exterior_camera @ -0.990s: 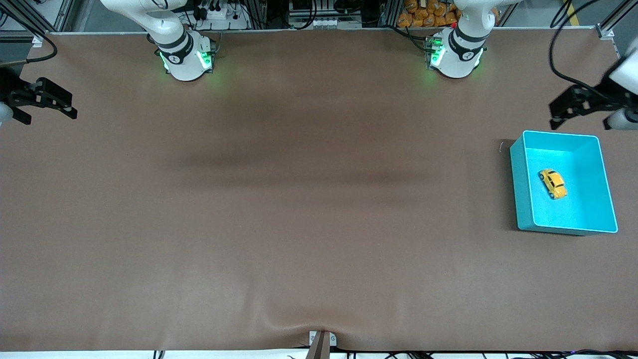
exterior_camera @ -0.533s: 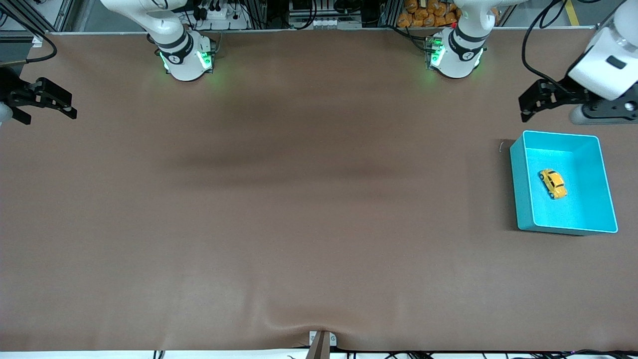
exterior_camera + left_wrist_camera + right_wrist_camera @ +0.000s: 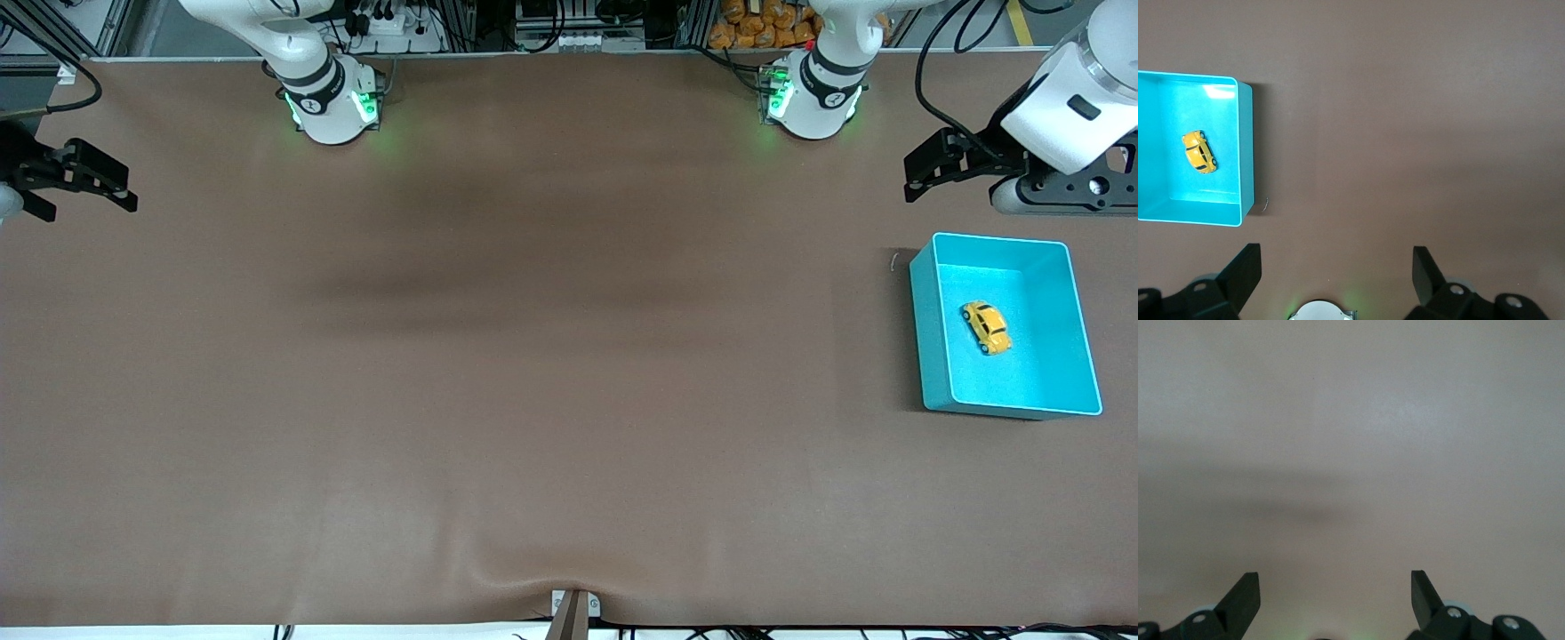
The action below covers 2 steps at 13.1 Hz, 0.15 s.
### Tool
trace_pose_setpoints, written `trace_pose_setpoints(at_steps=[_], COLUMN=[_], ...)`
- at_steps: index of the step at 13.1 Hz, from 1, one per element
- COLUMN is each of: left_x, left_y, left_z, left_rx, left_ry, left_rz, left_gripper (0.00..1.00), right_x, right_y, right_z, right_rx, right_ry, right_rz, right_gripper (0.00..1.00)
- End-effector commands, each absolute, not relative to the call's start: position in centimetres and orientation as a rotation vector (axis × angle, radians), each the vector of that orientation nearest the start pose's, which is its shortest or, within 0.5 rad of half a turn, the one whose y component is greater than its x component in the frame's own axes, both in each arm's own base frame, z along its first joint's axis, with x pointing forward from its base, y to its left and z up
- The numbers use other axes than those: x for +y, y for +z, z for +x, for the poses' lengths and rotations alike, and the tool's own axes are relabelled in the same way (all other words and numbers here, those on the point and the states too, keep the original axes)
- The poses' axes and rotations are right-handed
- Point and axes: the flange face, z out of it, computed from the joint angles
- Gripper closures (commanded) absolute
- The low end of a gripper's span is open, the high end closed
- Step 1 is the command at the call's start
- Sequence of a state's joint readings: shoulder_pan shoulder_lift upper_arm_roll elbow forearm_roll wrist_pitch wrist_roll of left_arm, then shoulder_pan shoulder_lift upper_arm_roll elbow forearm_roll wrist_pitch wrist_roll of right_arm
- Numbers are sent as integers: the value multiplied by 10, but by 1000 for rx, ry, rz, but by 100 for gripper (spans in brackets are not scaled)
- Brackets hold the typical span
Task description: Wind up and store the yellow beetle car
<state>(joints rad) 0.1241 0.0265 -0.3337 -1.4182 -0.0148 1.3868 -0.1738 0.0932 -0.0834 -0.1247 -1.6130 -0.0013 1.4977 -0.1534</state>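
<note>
The yellow beetle car lies on the floor of the turquoise bin at the left arm's end of the table; it also shows in the left wrist view, inside the bin. My left gripper is open and empty, up over bare table between its base and the bin; its own view shows the jaws wide apart. My right gripper is open and empty over bare table at the right arm's end, and waits; its own view shows only bare table.
The brown table mat is bare apart from the bin. A small light speck lies on the mat beside the bin's corner. The two arm bases stand along the table's edge farthest from the front camera.
My left gripper has moved away from the bin's rim, toward its base and the table's middle. The car, the bin and the right arm have not moved.
</note>
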Motion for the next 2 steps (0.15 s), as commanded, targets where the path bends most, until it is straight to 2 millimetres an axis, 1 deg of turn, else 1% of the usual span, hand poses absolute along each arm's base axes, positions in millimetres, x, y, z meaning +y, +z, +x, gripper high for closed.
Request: trace_pose_setpoints(at_steps=[1, 2], left_x=[-111, -111], left_y=[670, 670], left_z=[523, 523], left_rx=[40, 40], left_ry=[102, 102], left_rz=[-3153, -3153], left_gripper=[0, 0], right_x=[-21, -21], right_y=[642, 641], right_z=[520, 521], right_rx=[-180, -180], right_ry=[63, 65], right_rz=[-3131, -3131], right_gripper=[0, 0])
